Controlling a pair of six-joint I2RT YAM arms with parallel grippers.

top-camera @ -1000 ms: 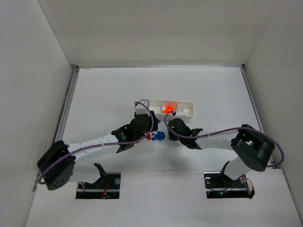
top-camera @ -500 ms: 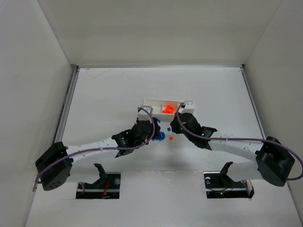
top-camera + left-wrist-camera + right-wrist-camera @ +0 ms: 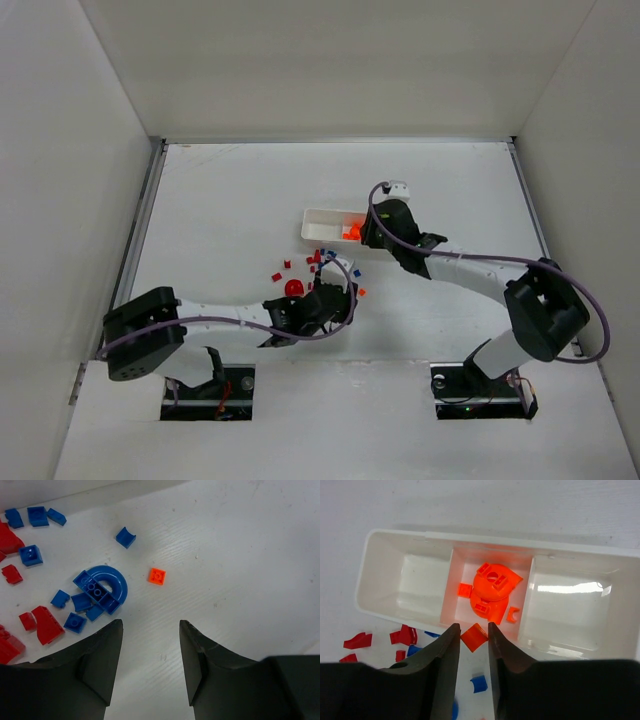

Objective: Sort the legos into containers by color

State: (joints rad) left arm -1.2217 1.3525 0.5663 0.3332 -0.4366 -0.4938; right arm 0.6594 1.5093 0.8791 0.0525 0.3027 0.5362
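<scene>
The white tray (image 3: 318, 218) lies just beyond the middle of the worktop (image 3: 220, 200). Seen from overhead, its long axis runs from 9 to 3 o'clock, and the 3 o'clock end is hidden under the right arm. The right wrist camera shows its three compartments side by side. The middle compartment (image 3: 465, 564) holds a heap of orange pieces (image 3: 492, 587) with a round one on top.

The right gripper (image 3: 473, 626) hangs over the tray's near wall, jaws pinching an orange brick (image 3: 474, 638). The brick sits cornerwise between them, one corner pointing at the tray. Loose red and blue pieces (image 3: 404, 635) lie on the worktop just outside that wall, from 6 to 8 o'clock of the tray.

The left gripper (image 3: 150, 625) is low over the scatter, jaws spread with nothing between them. In its own camera, a small orange square (image 3: 157, 576) lies flat at 12 o'clock, studs up. At 10 o'clock is a blue arch (image 3: 107, 575), its open side toward 7 o'clock, with small blue bricks (image 3: 75, 622) touching and beside it
</scene>
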